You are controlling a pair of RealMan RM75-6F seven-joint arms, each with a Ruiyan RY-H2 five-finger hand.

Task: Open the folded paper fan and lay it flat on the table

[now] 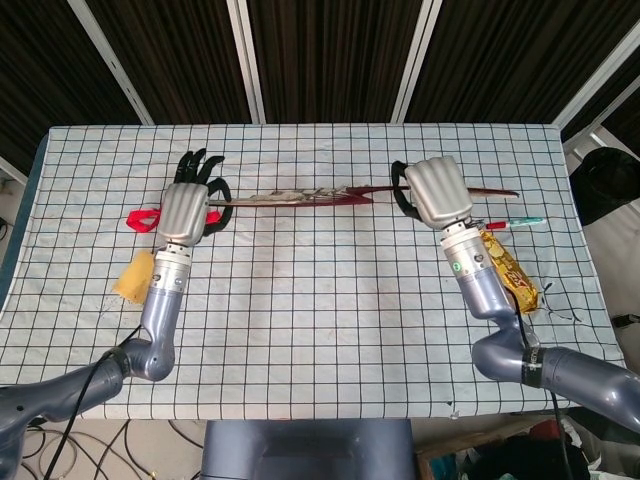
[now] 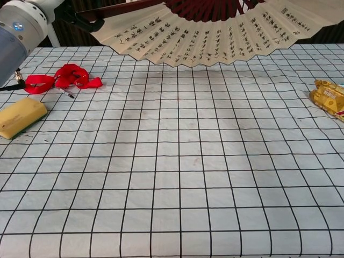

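Fan [image 2: 215, 37] spread betw. hands, above table; left hand [image 1: 186, 207] & right hand [image 1: 437, 190] grip ends.

Fan [image 2: 215, 37] held up over the worktop's [image 1: 320, 300] far half, between left hand [image 1: 185, 210] and right hand [image 1: 437, 192]. Ribbon [image 2: 64, 76] and sponge [image 2: 20, 116] far left, snack [image 1: 508, 268] and pen [image 1: 515, 223] far right.

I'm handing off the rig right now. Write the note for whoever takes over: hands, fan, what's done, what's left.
Left hand holds one end of the fan; right hand holds the other end.
Fan is spread wide and held in the air above the far side of the table, standing on edge, not flat.
Done: opening.
Left: tip it flat, lower it onto the cloth, let go.
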